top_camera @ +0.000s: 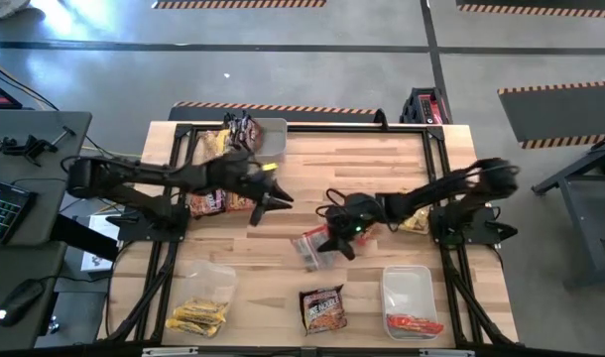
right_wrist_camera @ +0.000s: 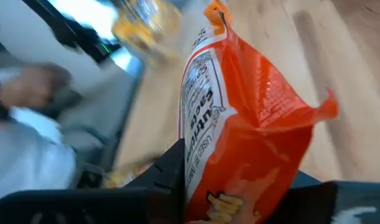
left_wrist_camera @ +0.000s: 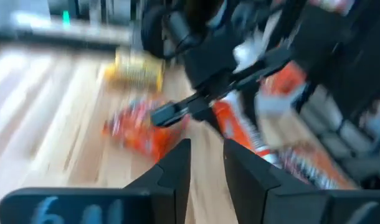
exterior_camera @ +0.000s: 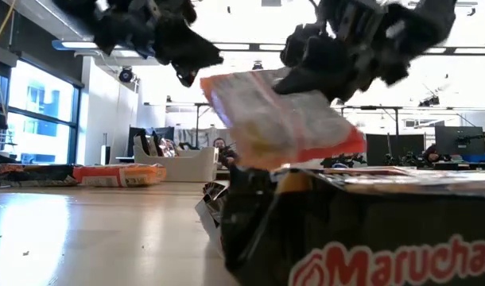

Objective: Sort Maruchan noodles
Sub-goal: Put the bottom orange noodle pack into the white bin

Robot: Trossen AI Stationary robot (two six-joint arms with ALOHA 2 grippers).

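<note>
the red-orange noodle packet [right_wrist_camera: 240,124] hangs above mid-table, pinched by one edge in the right gripper [top_camera: 334,241], likely lifted clear for carrying to a bin [top_camera: 412,297]. the left gripper [top_camera: 273,196] moves nearby, fingers slightly parted, holding nothing.

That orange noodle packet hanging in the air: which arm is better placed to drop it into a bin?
The right. Its hand already grips the orange packet, and the bin holding another red packet sits on its side. The left hand holds nothing.
</note>
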